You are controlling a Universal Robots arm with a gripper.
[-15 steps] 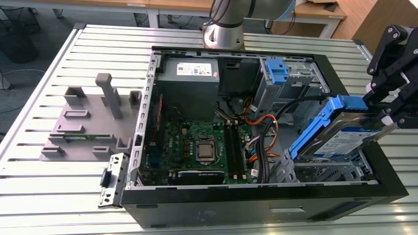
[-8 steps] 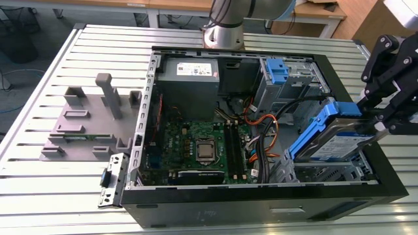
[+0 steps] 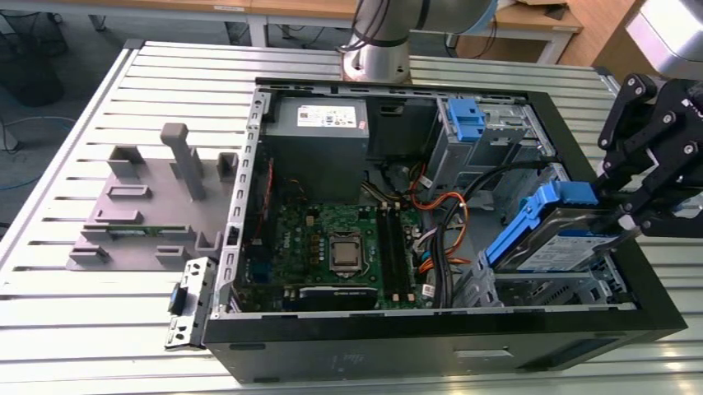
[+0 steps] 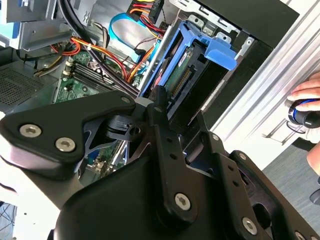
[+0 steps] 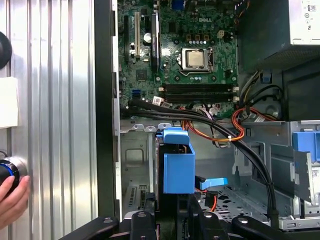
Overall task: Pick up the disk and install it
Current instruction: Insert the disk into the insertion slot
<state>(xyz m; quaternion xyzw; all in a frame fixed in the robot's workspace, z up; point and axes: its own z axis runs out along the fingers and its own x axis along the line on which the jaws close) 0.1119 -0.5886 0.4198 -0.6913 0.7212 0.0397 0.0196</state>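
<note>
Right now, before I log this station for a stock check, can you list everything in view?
table: one, silver, slatted, under everything.
computer case: one, black, open, on the table.
motherboard: one, green, on the case floor.
power supply box: one, grey with white sticker, inside the case beyond the motherboard.
cables: several, orange and black, between motherboard and drive bays.
latch: one, blue, upright among the drive bays.
disk: one, silver with blue side rails, tilted over the bay at the exterior view's right.
fixture: one, grey, on the table at the exterior view's left.
arm: one, silver, base beyond the case.
gripper: one, black, part open around the disk's blue handle.
person's hand: one, on a blue-ringed knob outside the case.
</note>
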